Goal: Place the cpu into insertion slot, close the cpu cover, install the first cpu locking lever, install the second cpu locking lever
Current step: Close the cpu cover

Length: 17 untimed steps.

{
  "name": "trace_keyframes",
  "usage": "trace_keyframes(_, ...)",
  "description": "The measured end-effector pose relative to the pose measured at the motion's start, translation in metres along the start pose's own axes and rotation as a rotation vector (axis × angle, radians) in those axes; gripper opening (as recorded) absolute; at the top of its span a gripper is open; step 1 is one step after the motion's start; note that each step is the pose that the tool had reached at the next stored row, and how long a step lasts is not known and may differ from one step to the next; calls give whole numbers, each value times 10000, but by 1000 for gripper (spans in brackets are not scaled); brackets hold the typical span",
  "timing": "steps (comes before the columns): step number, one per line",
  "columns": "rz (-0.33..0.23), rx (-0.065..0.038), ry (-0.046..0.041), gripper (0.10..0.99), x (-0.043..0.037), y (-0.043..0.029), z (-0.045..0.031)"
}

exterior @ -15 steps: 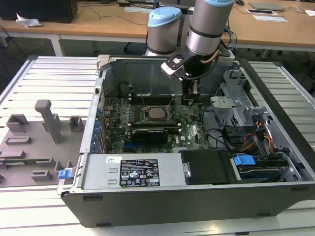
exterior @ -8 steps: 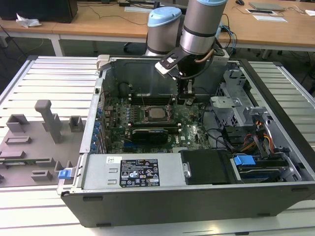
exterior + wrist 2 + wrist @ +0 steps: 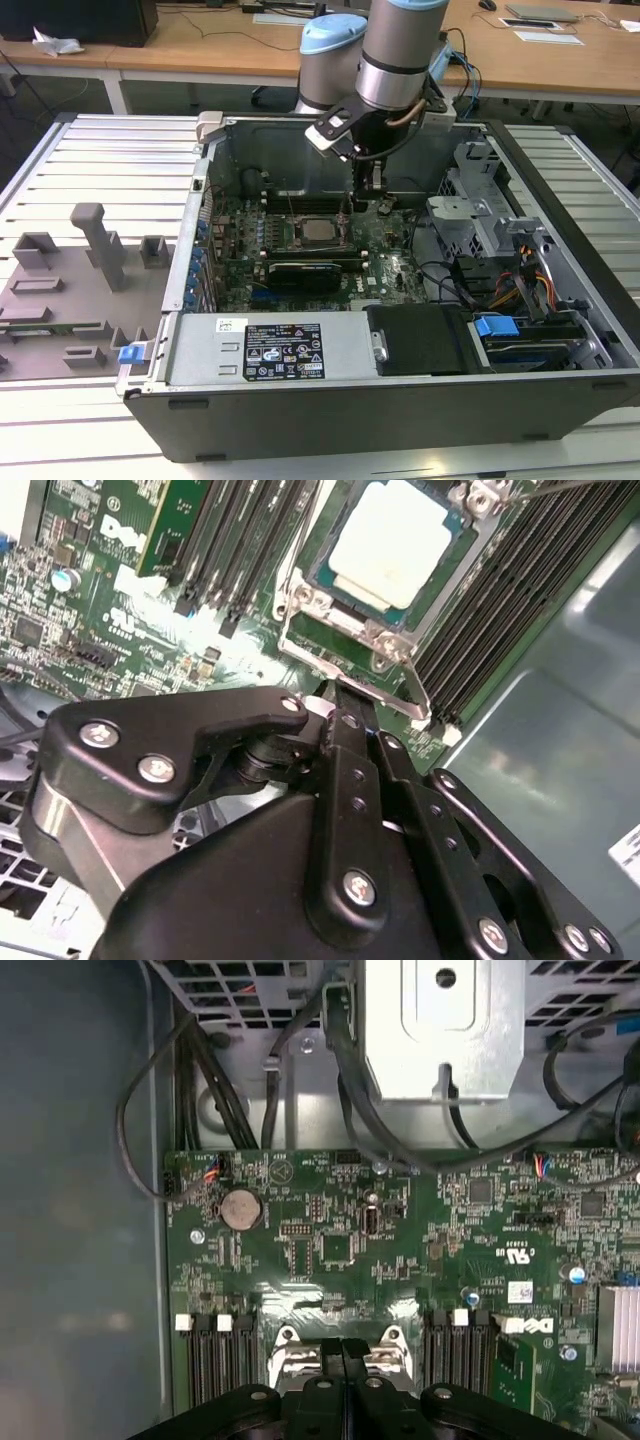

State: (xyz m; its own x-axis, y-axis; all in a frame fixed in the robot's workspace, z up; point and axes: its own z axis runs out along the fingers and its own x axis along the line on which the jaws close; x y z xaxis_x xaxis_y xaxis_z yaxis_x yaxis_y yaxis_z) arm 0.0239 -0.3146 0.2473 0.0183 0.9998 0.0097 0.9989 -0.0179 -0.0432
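Since the cpu (image 3: 392,542) already lies flat in the slot (image 3: 296,630) with the cover (image 3: 372,630) still raised at its edge, I'd say the job stands at closing the cover. From where I stand the arm reaches down into the open case (image 3: 190,250) on the desk (image 3: 90,150). The gripper (image 3: 338,692) hovers at the slot's edge, its fingers (image 3: 345,730) pressed together with no gap between them; whether they nip anything I cannot tell. The raised cover's metal frame stands just beside the tip. Working it would, I think, call for a small, level push, with the tip against the raised cover to swing it down. Room is tight. Memory slots (image 3: 500,590) flank the slot on both sides, a card (image 3: 180,520) stands near, and the case's wall is close. Upward the way is open.
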Motion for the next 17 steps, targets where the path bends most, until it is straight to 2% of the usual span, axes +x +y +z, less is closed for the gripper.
trace_keyframes(5,-1,-35,1,106,7,-82,4)
trace_keyframes(9,-1,-58,1,106,10,-112,5)
trace_keyframes(14,-2,-243,4,106,19,-220,10)
trace_keyframes(17,-6,-439,10,106,19,-339,20)
